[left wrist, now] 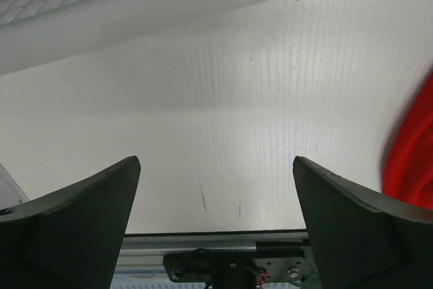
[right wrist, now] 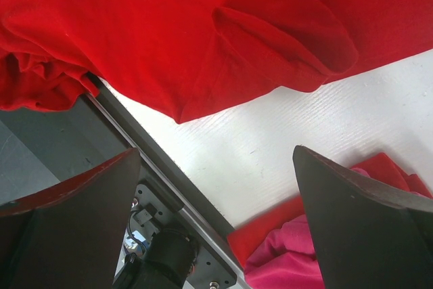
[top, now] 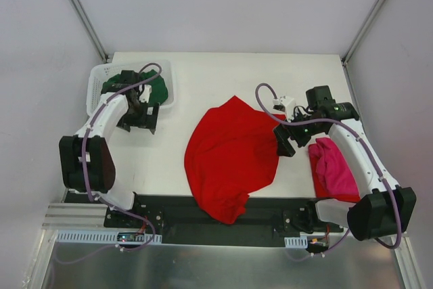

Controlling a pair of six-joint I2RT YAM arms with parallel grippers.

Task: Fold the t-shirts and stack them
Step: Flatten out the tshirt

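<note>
From above and left wrist: dark green t-shirt (top: 157, 90) in basket (top: 94, 93), beside left gripper (left wrist: 215, 164), spread wide, empty. Before right gripper (right wrist: 215, 155), likewise spread: red t-shirt (right wrist: 203, 32), magenta t-shirt (right wrist: 291, 256).

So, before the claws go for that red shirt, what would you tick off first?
1. Left claw open and empty: ok.
2. Right claw open and empty: ok.
3. Red t-shirt lying flat on the table: not ok, it is rumpled and its near part hangs over the table's edge.
4. Pink t-shirt neatly folded: cannot tell, the right arm covers part of it.
5. Green t-shirt out of the white basket: not ok, it lies inside.
</note>
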